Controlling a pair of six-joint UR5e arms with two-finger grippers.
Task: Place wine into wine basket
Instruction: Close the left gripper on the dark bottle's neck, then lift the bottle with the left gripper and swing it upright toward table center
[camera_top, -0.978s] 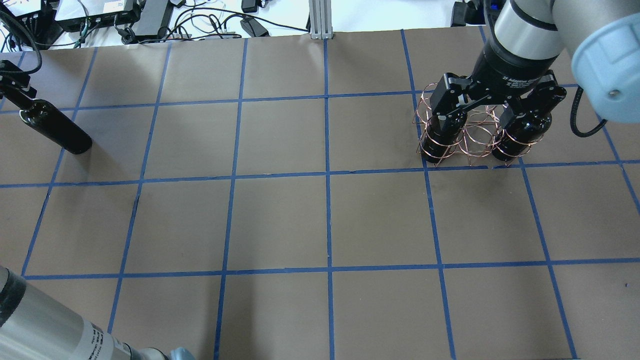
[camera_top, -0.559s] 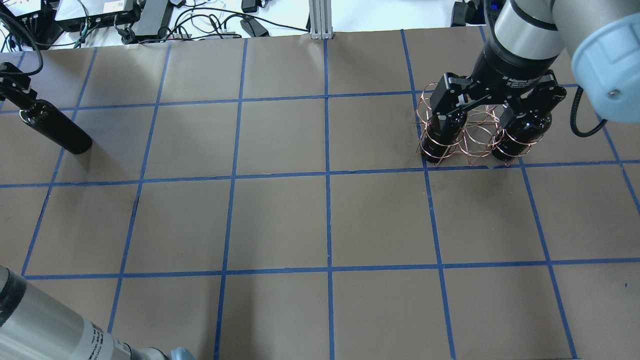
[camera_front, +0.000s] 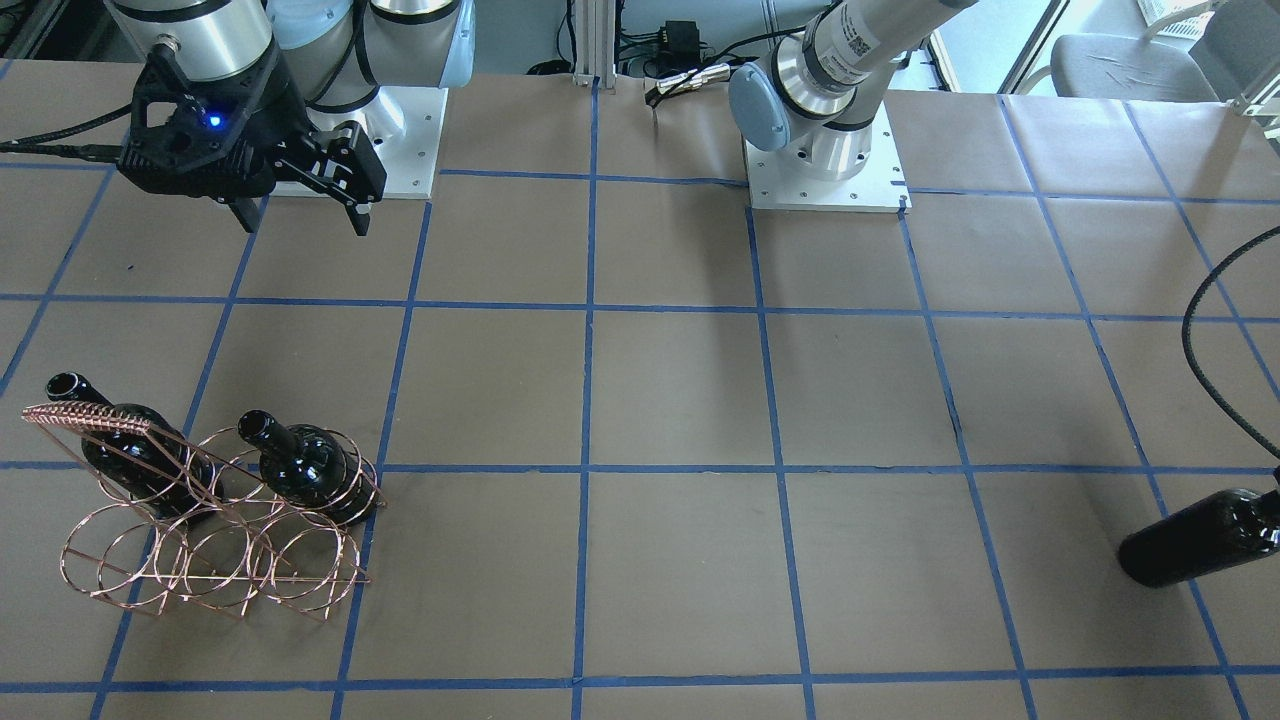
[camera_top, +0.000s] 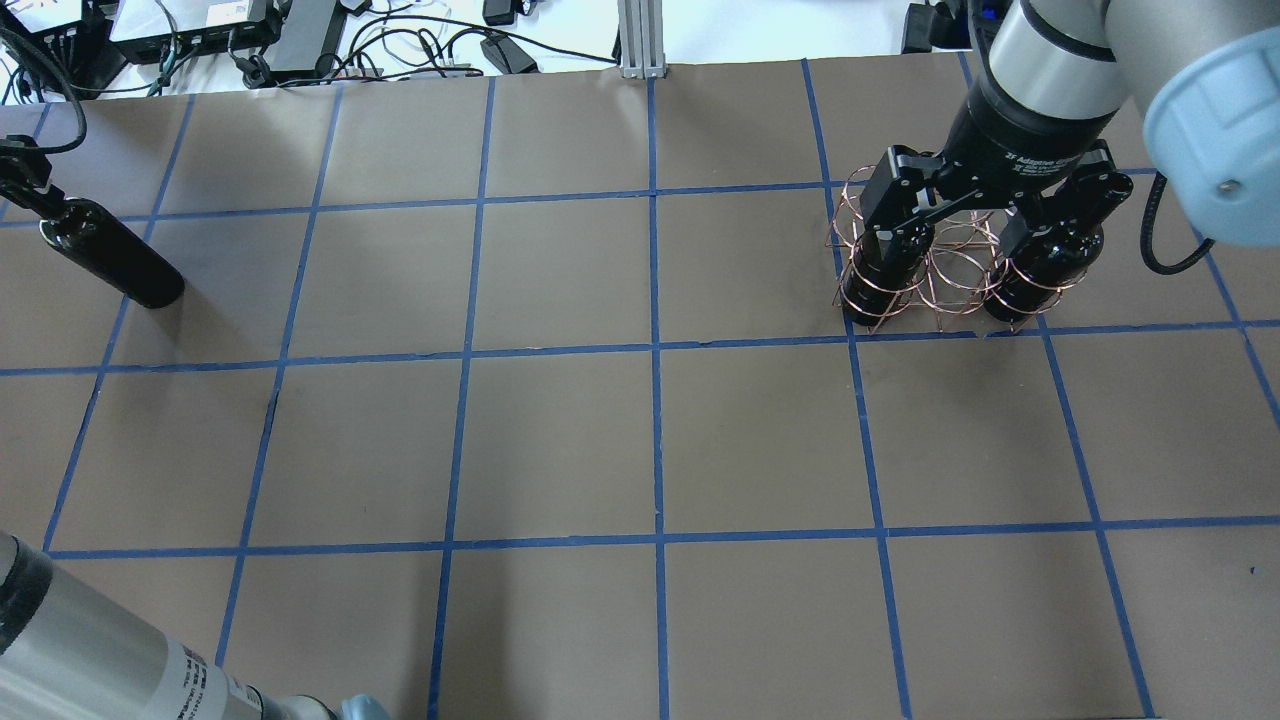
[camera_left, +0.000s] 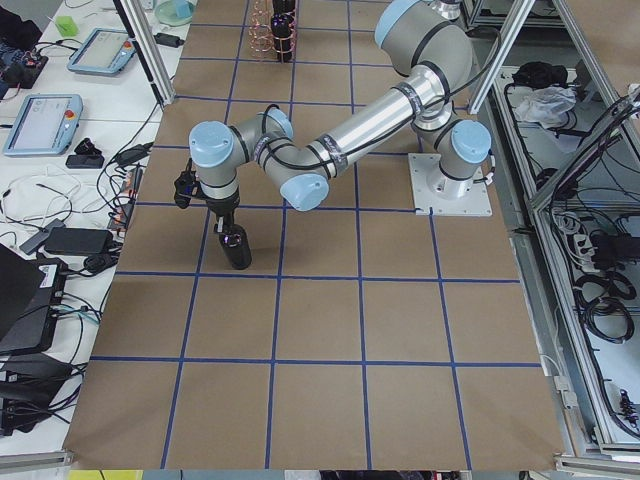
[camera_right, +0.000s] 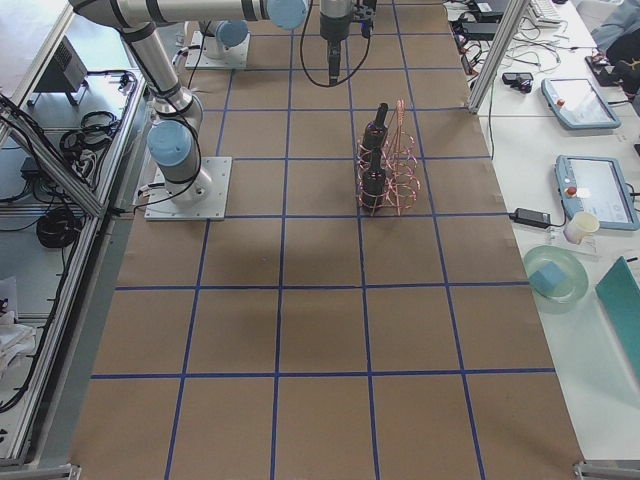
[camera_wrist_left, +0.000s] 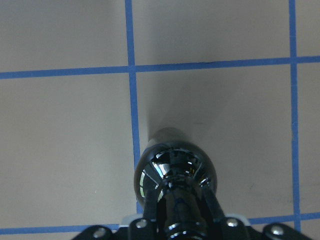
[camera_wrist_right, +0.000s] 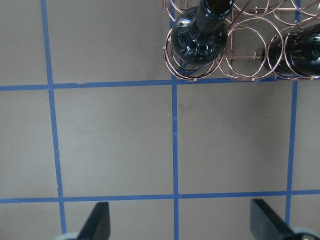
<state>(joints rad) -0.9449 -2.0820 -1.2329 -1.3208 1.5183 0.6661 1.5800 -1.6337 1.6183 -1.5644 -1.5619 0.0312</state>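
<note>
The copper wire wine basket (camera_top: 955, 265) stands at the far right of the table, at the near left in the front view (camera_front: 215, 520). Two black wine bottles (camera_top: 885, 270) (camera_top: 1040, 262) stand upright in its end rings nearer the robot; the middle ring between them is empty. My right gripper (camera_top: 985, 205) hangs over bare table on the robot's side of the basket, open and empty, its fingertips (camera_wrist_right: 97, 222) wide apart in the right wrist view. My left gripper (camera_top: 22, 180) is shut on the neck of the third wine bottle (camera_top: 115, 255) at the far left, with the bottle upright (camera_left: 235, 248) and its base at the table.
Cables and electronics (camera_top: 300, 35) lie past the table's far edge, with an aluminium post (camera_top: 640, 40) at mid-edge. Both arm bases (camera_front: 825, 160) sit on the robot's side. Blue tape lines grid the brown tabletop between the left bottle and the basket.
My left gripper has shifted very slightly toward the near side; the bottle stays put. The right gripper, basket and its two bottles have not moved.
</note>
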